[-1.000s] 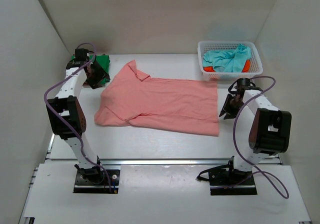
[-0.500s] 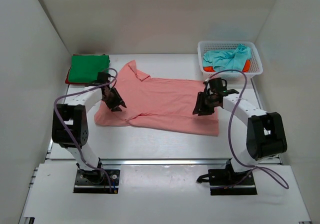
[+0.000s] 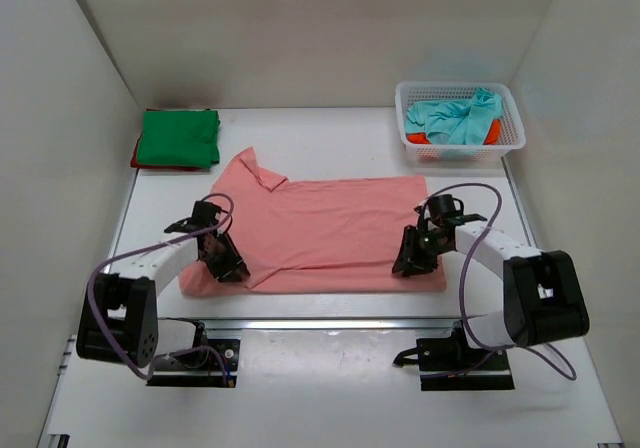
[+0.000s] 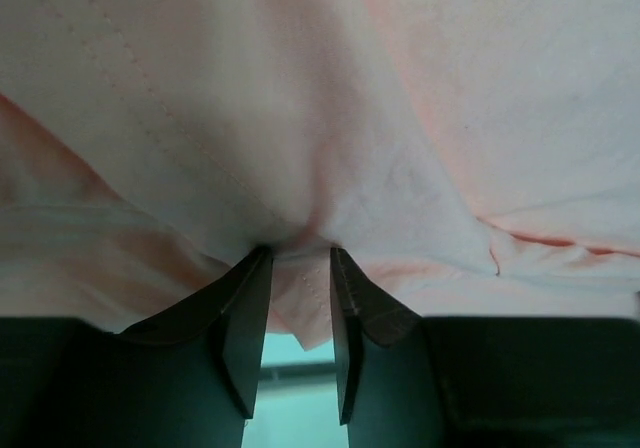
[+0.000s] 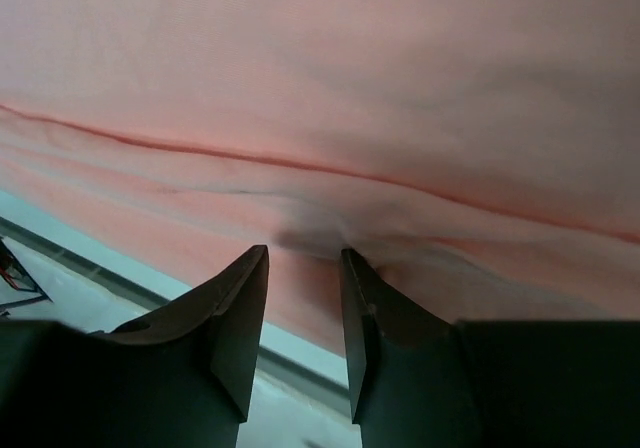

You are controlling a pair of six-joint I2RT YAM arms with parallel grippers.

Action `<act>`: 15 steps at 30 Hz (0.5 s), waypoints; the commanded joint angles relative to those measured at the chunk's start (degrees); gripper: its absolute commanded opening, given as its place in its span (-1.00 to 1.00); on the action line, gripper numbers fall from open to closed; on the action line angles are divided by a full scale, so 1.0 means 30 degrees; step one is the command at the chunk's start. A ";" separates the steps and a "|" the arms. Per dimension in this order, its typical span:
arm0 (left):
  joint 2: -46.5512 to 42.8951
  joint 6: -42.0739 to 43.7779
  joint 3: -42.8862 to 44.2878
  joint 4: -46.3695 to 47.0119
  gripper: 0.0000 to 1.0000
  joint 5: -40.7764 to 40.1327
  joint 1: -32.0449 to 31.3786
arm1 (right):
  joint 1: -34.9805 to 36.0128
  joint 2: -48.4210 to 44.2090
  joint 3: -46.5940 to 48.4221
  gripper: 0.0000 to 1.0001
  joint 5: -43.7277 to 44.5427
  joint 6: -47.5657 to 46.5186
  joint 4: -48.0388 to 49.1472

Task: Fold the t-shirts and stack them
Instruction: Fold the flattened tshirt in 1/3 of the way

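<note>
The left hand (image 3: 222, 258) has its fingers (image 4: 248, 333) partly open, pressing on the salmon pink t-shirt (image 3: 330, 233) at its near left edge. The right hand (image 3: 412, 261) is likewise partly open, with its fingers (image 5: 242, 318) pressing on the same shirt at its near right corner.

The shirt lies flat on the table (image 3: 330, 128), nearer than the white mesh basket (image 3: 455, 86) and to its left. Its long axis runs left to right, with the straight hem end on the basket's side and a sleeve poking toward the back at the other end.

The basket holds a crumpled teal t-shirt (image 3: 455, 118) over an orange-red one (image 3: 422, 138). Far to the left of the basket, a folded green t-shirt (image 3: 178, 136) rests on a red one (image 3: 137, 156).
</note>
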 commanded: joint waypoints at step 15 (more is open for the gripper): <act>0.2734 -0.1551 1.0538 0.1905 -0.27 0.3905 0.2242 | -0.2330 -0.1543 0.6575 -0.32 0.1207 -0.0072 -0.3524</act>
